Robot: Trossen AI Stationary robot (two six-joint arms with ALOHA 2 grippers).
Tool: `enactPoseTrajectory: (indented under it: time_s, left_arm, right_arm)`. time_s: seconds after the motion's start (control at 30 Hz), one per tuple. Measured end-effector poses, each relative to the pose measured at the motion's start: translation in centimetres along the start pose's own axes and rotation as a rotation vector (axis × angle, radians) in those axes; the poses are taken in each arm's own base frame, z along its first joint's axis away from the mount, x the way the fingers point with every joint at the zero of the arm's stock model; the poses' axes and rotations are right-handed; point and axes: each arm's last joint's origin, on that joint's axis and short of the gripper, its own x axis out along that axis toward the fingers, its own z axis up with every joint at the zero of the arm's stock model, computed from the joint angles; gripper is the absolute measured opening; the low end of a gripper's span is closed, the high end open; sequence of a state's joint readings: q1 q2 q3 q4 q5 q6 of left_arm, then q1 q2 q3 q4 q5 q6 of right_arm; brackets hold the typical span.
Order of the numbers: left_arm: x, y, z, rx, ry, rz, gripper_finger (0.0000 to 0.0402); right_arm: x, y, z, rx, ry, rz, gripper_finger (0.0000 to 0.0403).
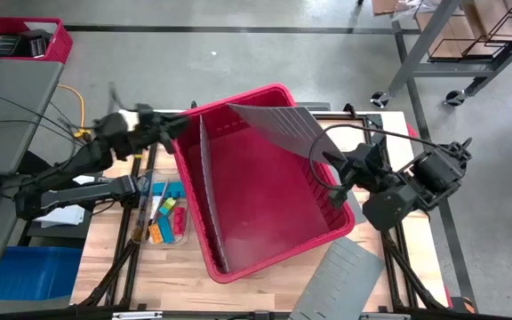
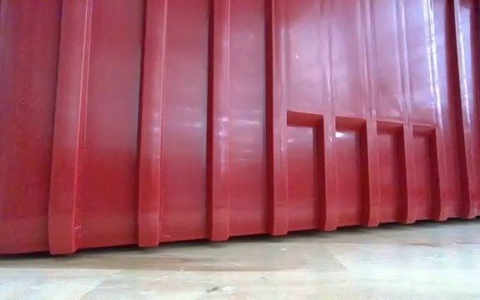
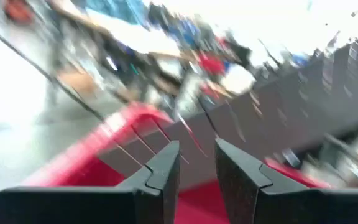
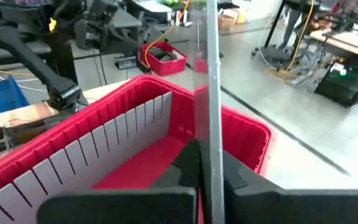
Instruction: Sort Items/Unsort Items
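The items, orange, blue, yellow, red and green pieces with thin dark sticks (image 1: 164, 217), lie in a clear tray on the table, left of the large red bin (image 1: 265, 236). My left gripper (image 1: 182, 124) is open and empty over the bin's far left corner; in the left wrist view (image 3: 197, 167) nothing is between its fingers. My right gripper (image 1: 331, 169) is at the bin's right side, shut on a grey divider panel (image 1: 278, 126) that slants over the bin's far end. My right gripper pinches the grey divider panel between its two fingers at the panel's lower edge (image 4: 211, 146), near its right end. The fingers come from the table's right side. The panel is lifted clear and stands up from the fingers over the bin, edge-on in the wrist view.
A second grey divider (image 1: 212, 191) stands upright inside the bin along its left part. Another grey panel (image 1: 340, 280) lies on the table at the near right. The bin's red wall (image 2: 240, 125) fills the low view. A small red basket (image 1: 25, 40) sits on the floor far left.
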State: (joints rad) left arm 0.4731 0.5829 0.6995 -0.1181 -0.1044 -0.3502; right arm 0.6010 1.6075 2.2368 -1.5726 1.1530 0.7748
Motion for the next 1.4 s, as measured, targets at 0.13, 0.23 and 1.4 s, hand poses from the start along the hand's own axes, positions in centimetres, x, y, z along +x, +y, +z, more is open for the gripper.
enactPoseTrajectory:
  time_s: [0.13, 0.23, 1.4]
  left_arm:
    - [-0.5, 0.4, -0.6, -0.008, 0.065, 0.051, 0.0094]
    - [0.6, 0.4, -2.0, -0.063, 0.185, 0.059, 0.0094]
    - [16.4, -4.3, -11.2, -0.307, -0.136, -0.049, 0.0001]
  right_arm:
    - [-0.1, -1.5, 0.7, -0.001, -0.067, -0.073, 0.0000]
    - [0.2, -2.0, 0.9, 0.009, -0.093, -0.120, 0.0000]
    - [1.1, 8.2, 0.6, 0.238, -0.329, -0.216, 0.0000]
